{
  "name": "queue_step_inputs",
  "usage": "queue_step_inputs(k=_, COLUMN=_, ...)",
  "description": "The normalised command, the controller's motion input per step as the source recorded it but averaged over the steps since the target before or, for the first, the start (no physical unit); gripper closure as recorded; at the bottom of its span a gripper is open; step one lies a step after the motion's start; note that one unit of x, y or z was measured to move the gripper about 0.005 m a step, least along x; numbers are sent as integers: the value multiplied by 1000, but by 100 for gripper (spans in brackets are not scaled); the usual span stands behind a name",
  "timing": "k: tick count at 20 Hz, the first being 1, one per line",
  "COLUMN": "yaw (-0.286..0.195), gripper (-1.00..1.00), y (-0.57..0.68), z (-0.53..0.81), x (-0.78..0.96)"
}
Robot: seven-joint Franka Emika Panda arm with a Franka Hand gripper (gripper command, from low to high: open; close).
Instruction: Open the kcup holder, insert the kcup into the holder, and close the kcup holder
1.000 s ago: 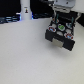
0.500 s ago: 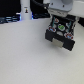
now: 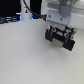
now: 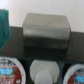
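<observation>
In the exterior view the black boxy kcup holder (image 3: 61, 38) stands on the white table at the exterior view's right. My gripper (image 3: 59, 25) hangs right over it, blurred, and its fingers do not show clearly. In the wrist view a grey metallic block (image 4: 46, 30) lies on the holder's black top (image 4: 75, 45). Below it are round pods: one with a red lid (image 4: 11, 70), a white round one (image 4: 44, 73) and one at the edge (image 4: 78, 74). A teal-green ridged thing (image 4: 4, 25) shows at the picture's edge; I cannot tell whether it is the kcup.
The white table (image 3: 25, 60) spreads across the exterior view's left and front. Dark equipment with blue lights (image 3: 12, 19) and a black cable (image 3: 26, 7) sit at the back on the exterior view's left.
The arm and gripper have stayed over the holder, with a clear move forward and down. Nothing else has visibly moved.
</observation>
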Motion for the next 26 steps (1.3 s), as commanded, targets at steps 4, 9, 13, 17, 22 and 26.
queue_step_inputs(k=4, yaw=132, gripper=-100, y=300, z=-157, x=53)
queue_step_inputs(k=9, yaw=149, gripper=-100, y=326, z=-24, x=-215)
queue_step_inputs(k=13, yaw=124, gripper=-100, y=350, z=-5, x=-298)
queue_step_inputs(k=17, yaw=110, gripper=-100, y=405, z=7, x=-329)
queue_step_inputs(k=22, yaw=92, gripper=-100, y=430, z=3, x=-425)
queue_step_inputs(k=26, yaw=60, gripper=-100, y=493, z=-5, x=-589)
